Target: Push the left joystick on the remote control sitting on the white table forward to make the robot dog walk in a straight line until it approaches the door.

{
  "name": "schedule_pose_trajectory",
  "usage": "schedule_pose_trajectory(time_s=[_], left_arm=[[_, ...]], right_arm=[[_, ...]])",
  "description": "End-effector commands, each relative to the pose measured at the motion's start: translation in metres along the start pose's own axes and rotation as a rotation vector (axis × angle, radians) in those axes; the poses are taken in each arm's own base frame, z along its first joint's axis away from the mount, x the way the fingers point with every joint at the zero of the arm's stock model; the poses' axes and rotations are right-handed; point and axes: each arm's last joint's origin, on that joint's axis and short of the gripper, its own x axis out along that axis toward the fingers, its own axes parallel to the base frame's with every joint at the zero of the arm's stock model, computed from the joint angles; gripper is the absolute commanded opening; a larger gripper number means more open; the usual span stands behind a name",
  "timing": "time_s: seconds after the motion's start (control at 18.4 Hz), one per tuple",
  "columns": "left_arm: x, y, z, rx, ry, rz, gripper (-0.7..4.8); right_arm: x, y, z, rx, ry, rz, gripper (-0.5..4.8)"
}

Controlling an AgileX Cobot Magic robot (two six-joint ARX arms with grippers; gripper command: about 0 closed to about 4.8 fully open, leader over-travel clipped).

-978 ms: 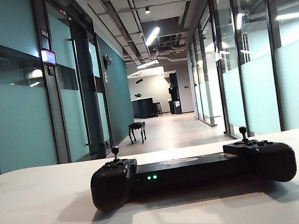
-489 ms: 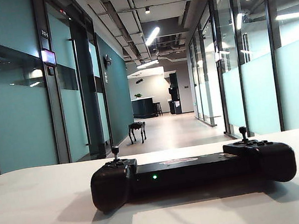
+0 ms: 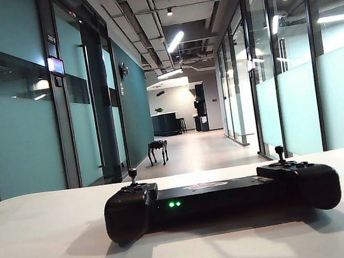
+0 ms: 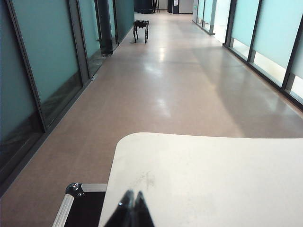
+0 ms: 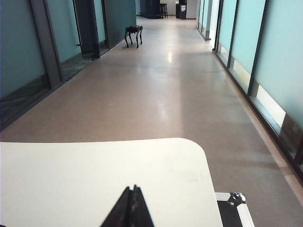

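While both our claws, left claw (image 4: 131, 208) and right claw (image 5: 132, 204), sit pinched together over the matte white surface (image 3: 41, 250), the thin black left joystick (image 3: 132, 172) at 10 o'clock on the wide black remote control (image 3: 220, 196) still needs pushing; small dark robot dog (image 3: 157, 150) waits.

1. Remote control (image 3: 219, 194): wide black gamepad, bulbous grips, flat on the white desk (image 3: 41, 250), two green LEDs lit on the middle bar.
2. Left joystick (image 3: 132, 175): thin stem, round cap, upright, nothing touching it.
3. Robot dog (image 3: 157, 150): small, dark, four-legged, standing down the corridor near the left wall.
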Motion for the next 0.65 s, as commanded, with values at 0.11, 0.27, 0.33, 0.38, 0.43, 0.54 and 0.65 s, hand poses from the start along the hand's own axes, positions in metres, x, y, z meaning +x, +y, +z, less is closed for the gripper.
schedule_pose_trajectory(time_s=[0.11, 0.27, 0.33, 0.38, 0.43, 0.54, 0.65], left_arm=[[-0.0002, 0.0000, 0.0021, -0.006, -0.014, -0.001, -0.05], [-0.0002, 0.0000, 0.0021, -0.006, -0.014, -0.001, -0.05], [-0.0002, 0.0000, 0.0021, -0.006, -0.014, -0.001, -0.05], [-0.0002, 0.0000, 0.0021, -0.006, -0.014, -0.001, -0.05], [-0.0002, 0.0000, 0.0021, -0.006, -0.014, -0.001, -0.05], [-0.0002, 0.0000, 0.0021, -0.006, -0.014, -0.001, -0.05], [-0.0002, 0.0000, 0.0021, -0.006, -0.014, -0.001, -0.05]], right_arm=[[0.0000, -0.0003, 0.0002, 0.004, -0.015, -0.015, -0.01], [0.0000, -0.0003, 0.0002, 0.004, -0.015, -0.014, -0.01], [0.0000, -0.0003, 0.0002, 0.004, -0.015, -0.014, -0.01], [0.0000, -0.0003, 0.0002, 0.004, -0.015, -0.014, -0.01], [0.0000, -0.0003, 0.0002, 0.004, -0.015, -0.014, -0.01], [0.0000, -0.0003, 0.0002, 0.004, -0.015, -0.014, -0.01], [0.0000, -0.0003, 0.0002, 0.004, -0.015, -0.014, -0.01]])
